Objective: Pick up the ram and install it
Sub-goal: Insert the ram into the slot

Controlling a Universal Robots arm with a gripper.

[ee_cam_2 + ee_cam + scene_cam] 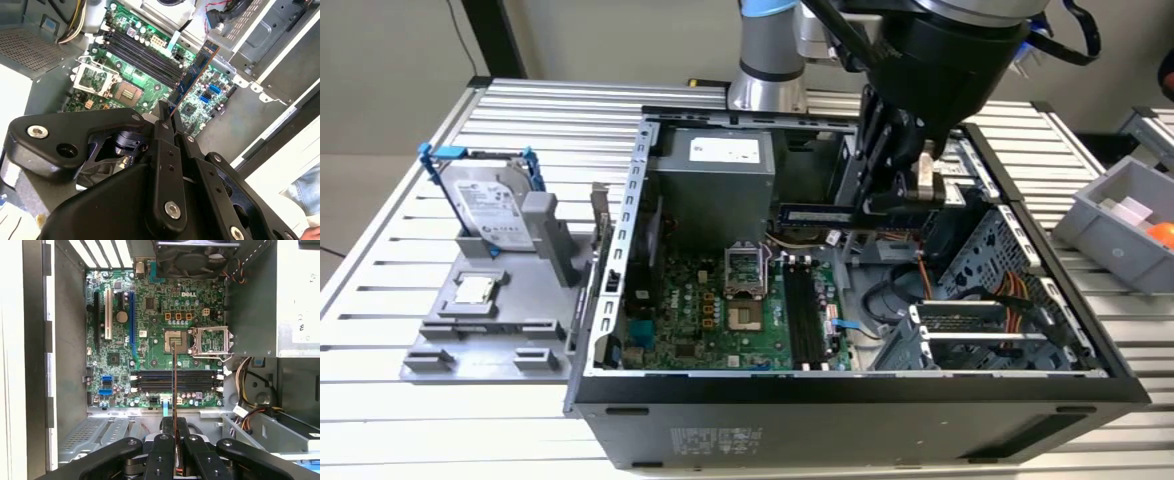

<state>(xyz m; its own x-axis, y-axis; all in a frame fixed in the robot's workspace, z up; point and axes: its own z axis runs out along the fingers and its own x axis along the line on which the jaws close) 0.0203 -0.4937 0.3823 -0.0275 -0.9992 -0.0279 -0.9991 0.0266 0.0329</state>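
Note:
My gripper is shut on the ram, a thin dark bluish-green stick that I see edge-on in the first wrist view. The second wrist view shows the ram reaching out from the fingertips over the motherboard. In the exterior view the ram hangs level inside the open computer case, above the board and to the right of the power supply, with the gripper near its middle. The black memory slots lie below it, with nothing in them.
The case lies open on a slatted metal table. At the exterior view's left, a grey holder carries a silver hard drive in a blue frame and a small square chip. A grey bin stands at the right. Cables and a drive cage crowd the case's right side.

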